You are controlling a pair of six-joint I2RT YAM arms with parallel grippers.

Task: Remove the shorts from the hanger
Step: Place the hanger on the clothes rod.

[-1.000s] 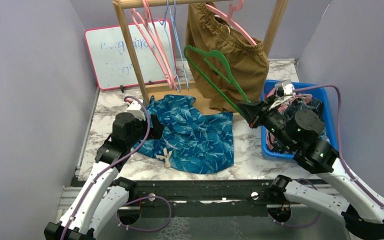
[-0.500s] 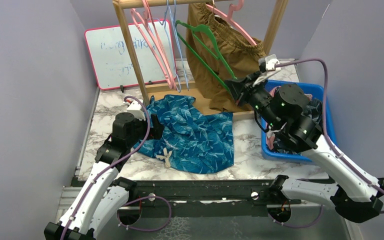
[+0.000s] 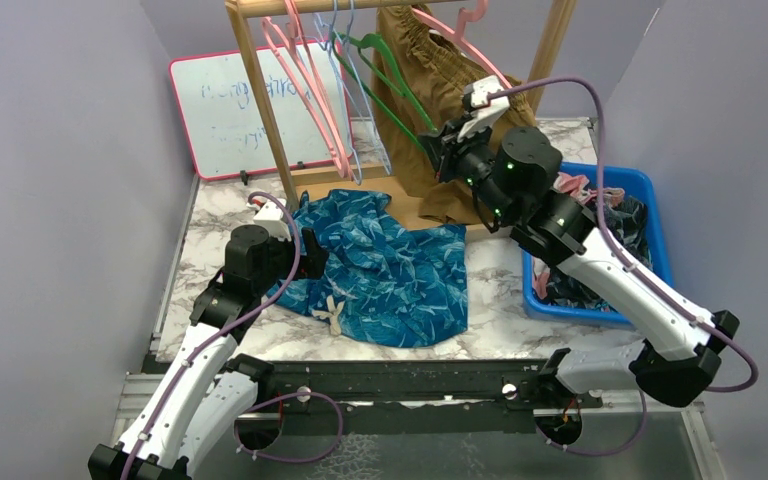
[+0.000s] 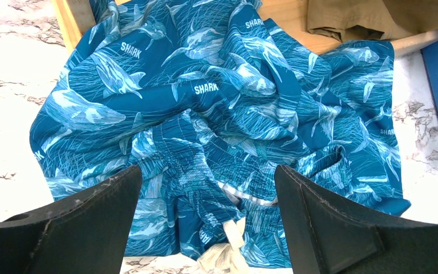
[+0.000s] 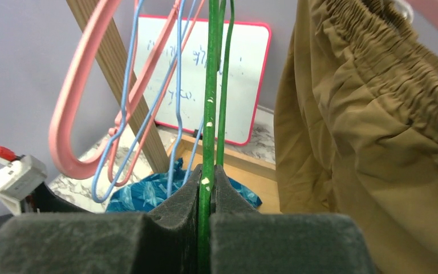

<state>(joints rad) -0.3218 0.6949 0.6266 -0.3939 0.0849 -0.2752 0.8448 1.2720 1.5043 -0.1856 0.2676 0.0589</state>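
Blue shark-print shorts (image 3: 385,270) lie crumpled on the marble table, off any hanger; they fill the left wrist view (image 4: 217,114). My left gripper (image 4: 205,228) is open and empty well above their left part, by a white drawstring (image 4: 225,257). My right gripper (image 3: 438,150) is shut on a bare green hanger (image 3: 390,75), held up near the wooden rack's top bar (image 3: 300,6); its fingers pinch the green wire (image 5: 208,114). Brown-orange shorts (image 3: 460,110) hang on a pink hanger (image 3: 460,40) at the rack's right; they also show in the right wrist view (image 5: 370,142).
Empty pink hangers (image 3: 305,80) and blue hangers (image 3: 355,100) hang on the rack. A whiteboard (image 3: 225,110) leans at the back left. A blue bin (image 3: 650,190) with other clothes stands at the right. The rack's wooden base (image 3: 400,190) lies behind the blue shorts.
My right arm has lifted the green hanger up and to the left, from beside the blue bin to the rack's top bar. The left arm and blue shorts have not moved.
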